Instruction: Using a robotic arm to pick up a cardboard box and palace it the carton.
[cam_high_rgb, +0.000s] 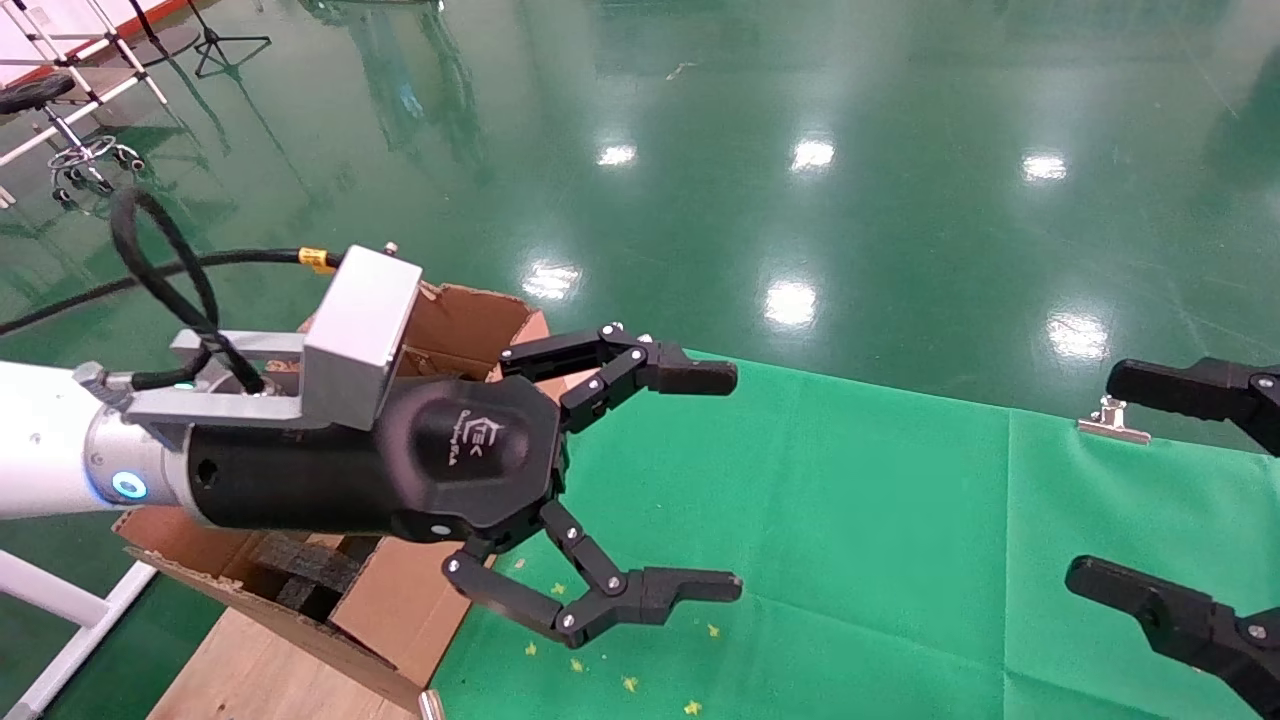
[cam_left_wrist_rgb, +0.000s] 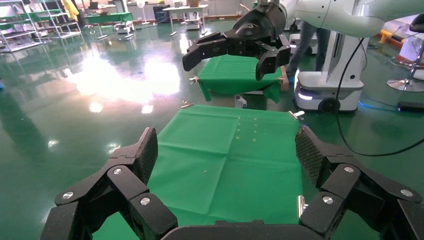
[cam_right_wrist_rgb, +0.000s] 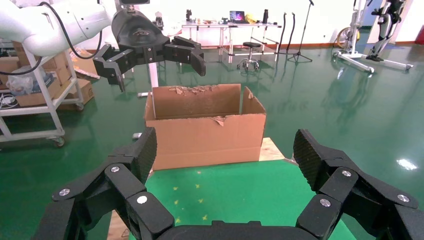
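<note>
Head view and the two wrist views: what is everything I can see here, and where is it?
carton: one, brown, torn flaps, at the table's left end.
black foam blocks: several, inside the carton.
green cloth: one, covering the table.
metal clips: several, silver, on the cloth's edges.
yellow specks: a few, on the cloth near the carton.
floor: glossy green.
small cardboard box: none in view.
left pincer: black, open, empty, over the cloth beside the carton.
right pincer: black, open, empty, at the table's right end.

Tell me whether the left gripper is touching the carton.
Apart. The right wrist view shows the left gripper open and hanging in the air above the carton, with floor visible between its fingers and the carton's torn rim.
</note>
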